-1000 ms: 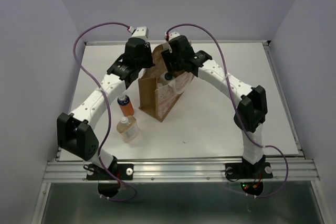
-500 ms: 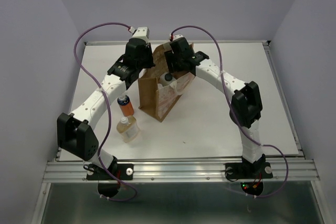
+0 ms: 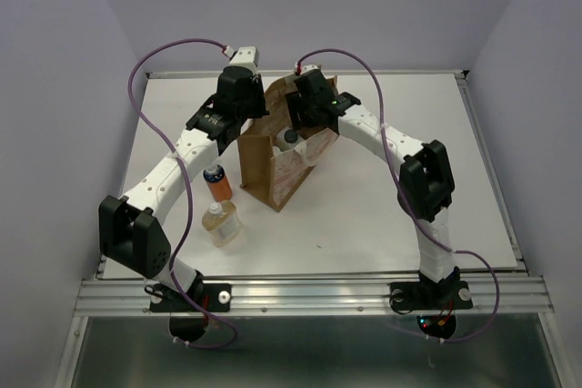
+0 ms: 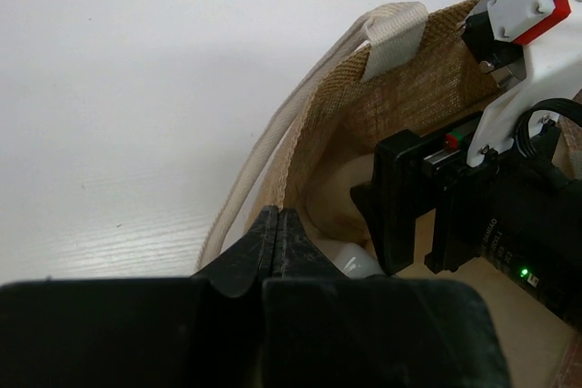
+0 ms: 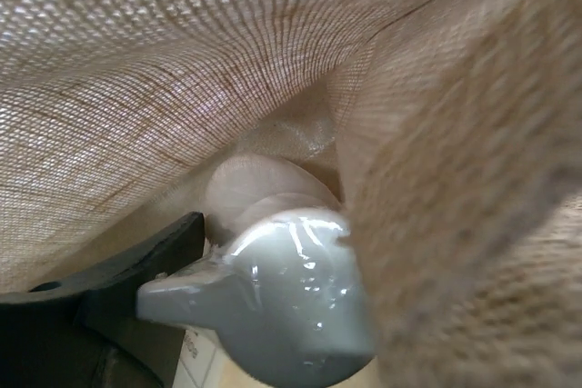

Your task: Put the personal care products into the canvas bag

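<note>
Two items, orange bottle (image 3: 216,183) and amber bottle (image 3: 220,223), are shown on the table (image 3: 382,215) beside the canvas bag (image 3: 268,170), its rim pinched by the left gripper (image 4: 277,217), a white bottle (image 3: 290,137) inside next to the open right gripper (image 3: 293,124)

The left arm (image 3: 173,174) reaches forward from its base, elbow low at the near left, wrist bent down beside the canvas bag (image 4: 364,106). The left gripper (image 4: 277,229) is pinched tight on the bag's rim. The right arm (image 3: 391,143) arches up and inward with its wrist tipped down. The right gripper (image 3: 293,126) is wide open at the translucent white bottle (image 5: 282,297) inside the bag's mouth.
</note>
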